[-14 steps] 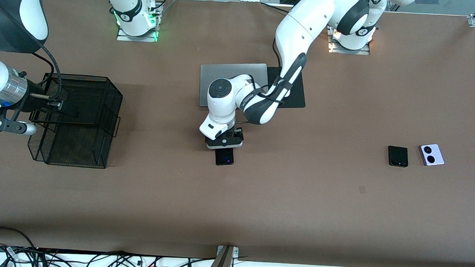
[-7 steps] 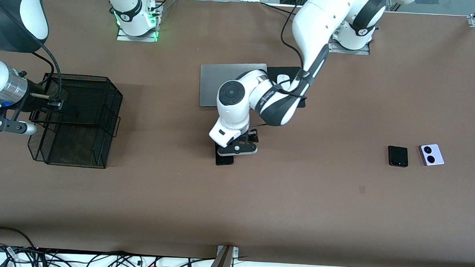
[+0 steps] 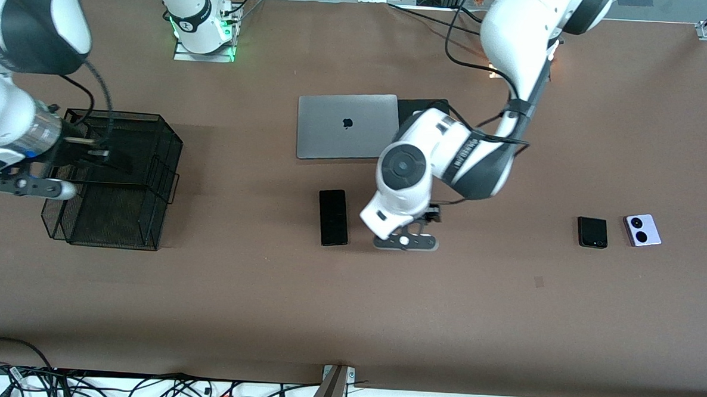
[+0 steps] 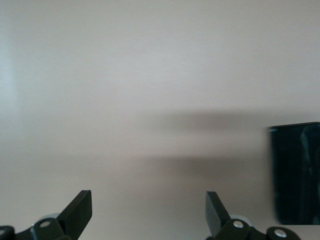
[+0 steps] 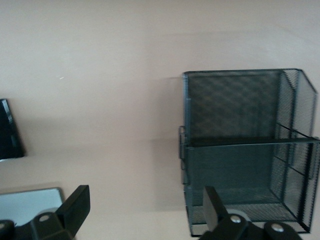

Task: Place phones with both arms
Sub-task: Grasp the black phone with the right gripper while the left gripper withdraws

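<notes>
Moving off toward the left arm's end of the surface (image 3: 384, 319), the left gripper (image 4: 149, 212) has left the long black phone (image 3: 333, 217) it stood over a second ago. Half a second back it still covered the phone's upper end; now the whole slab shows, flat on the surface, just nearer the front camera than the closed laptop (image 3: 347, 126). The phone lies where it lay before, so it reads as set down and released.

Left gripper: fingers spread wide, nothing between them, over bare surface just beside the phone; the phone's edge shows at the margin of the left wrist view.

Right gripper (image 5: 145, 210): fingers spread wide, empty, hanging by the black mesh basket (image 3: 115, 179) at the right arm's end. The right arm has shifted only slightly over the second and is just setting off toward the middle.

Small black phone (image 3: 592, 232) and lavender-white phone (image 3: 642, 229) lie side by side, near but apart, toward the left arm's end, unmoved.

Judgement: one leg done. The left arm's heading suggests the small pair is next. The long phone now sits mid-surface, likely staged for the right arm to take to the basket.
</notes>
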`<state>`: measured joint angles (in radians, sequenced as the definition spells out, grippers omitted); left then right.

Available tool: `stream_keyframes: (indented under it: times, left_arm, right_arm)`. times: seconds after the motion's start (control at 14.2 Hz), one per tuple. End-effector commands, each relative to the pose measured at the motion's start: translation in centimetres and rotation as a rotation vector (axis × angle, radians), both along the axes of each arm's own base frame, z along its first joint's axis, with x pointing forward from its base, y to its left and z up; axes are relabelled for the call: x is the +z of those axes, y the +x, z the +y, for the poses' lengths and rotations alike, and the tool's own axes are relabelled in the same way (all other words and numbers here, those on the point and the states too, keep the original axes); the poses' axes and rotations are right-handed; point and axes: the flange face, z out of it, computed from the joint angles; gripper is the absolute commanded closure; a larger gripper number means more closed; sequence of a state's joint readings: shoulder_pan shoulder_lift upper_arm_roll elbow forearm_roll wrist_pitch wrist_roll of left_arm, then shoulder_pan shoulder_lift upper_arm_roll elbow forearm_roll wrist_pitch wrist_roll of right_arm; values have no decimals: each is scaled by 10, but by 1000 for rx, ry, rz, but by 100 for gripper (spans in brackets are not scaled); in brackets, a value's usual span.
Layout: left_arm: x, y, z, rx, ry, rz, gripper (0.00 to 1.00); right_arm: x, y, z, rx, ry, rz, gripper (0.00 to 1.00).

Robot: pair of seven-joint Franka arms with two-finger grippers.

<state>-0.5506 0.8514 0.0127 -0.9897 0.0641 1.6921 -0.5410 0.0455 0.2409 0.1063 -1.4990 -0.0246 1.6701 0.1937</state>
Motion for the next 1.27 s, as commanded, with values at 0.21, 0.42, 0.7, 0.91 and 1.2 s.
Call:
stream_keyframes:
  times: [0.21,0.42,0.7,0.91,1.2]
  left_arm:
    - [25,18,109,-67,63,65,0]
    - [37,23,166,-150,45,108,0]
    - [39,31,214,-323,50,163,0]
    - [40,35,241,-387,47,190,0]
    - [52,32,304,-510,77,231,0]
  right_arm:
    - [-33,-8,144,94,20,-55,0]
    - [-87,3,211,132,58,-118,0]
    - [-159,28,292,64,94,-113,0]
    - [-201,19,339,75,104,-105,0]
    - [-257,-7,380,135,94,-88,0]
